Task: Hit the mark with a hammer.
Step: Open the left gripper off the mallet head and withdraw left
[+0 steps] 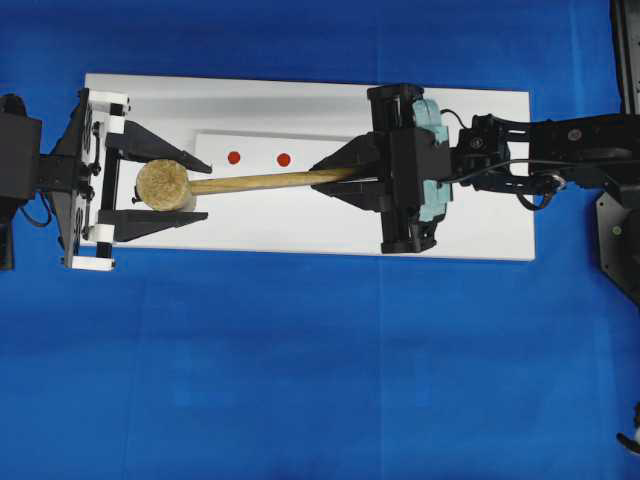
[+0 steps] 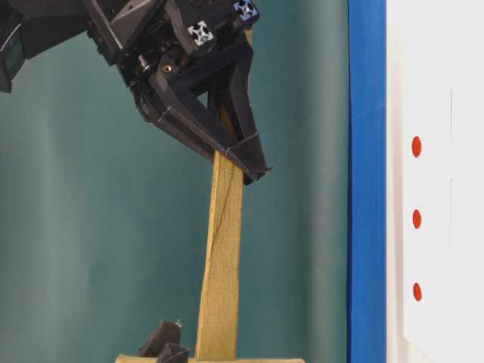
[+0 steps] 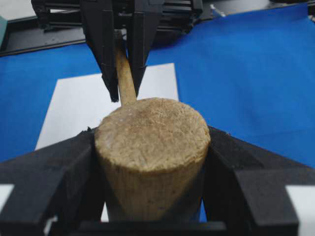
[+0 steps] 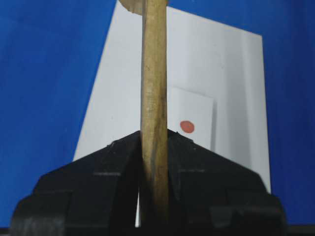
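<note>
Left gripper (image 1: 160, 187): its two black fingers stand on either side of the hammer's head, partly open around it; in the left wrist view the finger pads (image 3: 54, 172) press against both flanks of the head, so it has hold of the head.
Hammer (image 1: 200, 184): a pale wooden mallet lying roughly level above the white board, head toward the left arm, handle running toward the right arm; in the overhead view the round end face of the head points up at the camera.
Hammer head: thick, rough-grained cylinder (image 3: 152, 142), filling the space between the left gripper's fingers.
Hammer handle: long, flat and straight (image 4: 153, 98); held at one end by the head, at the other by the right gripper.
Right gripper (image 1: 345, 175): closed tight on the far end of the handle; the right wrist view shows the black fingers (image 4: 113, 162) pinching the flat stick from both sides, and the table-level view shows the same clamp (image 2: 242, 162).
White block (image 1: 260, 145): a raised rectangle on the board, just beyond the handle in the overhead view.
Mark (image 2: 417, 219): the middle of three red dots in a row on the block, uncovered; the hammer is not touching it.
Outer dots: one on each side of the mark in the table-level view.
White board (image 1: 480, 220): flat under both grippers.
Counter (image 1: 300, 370): covered with blue cloth.
</note>
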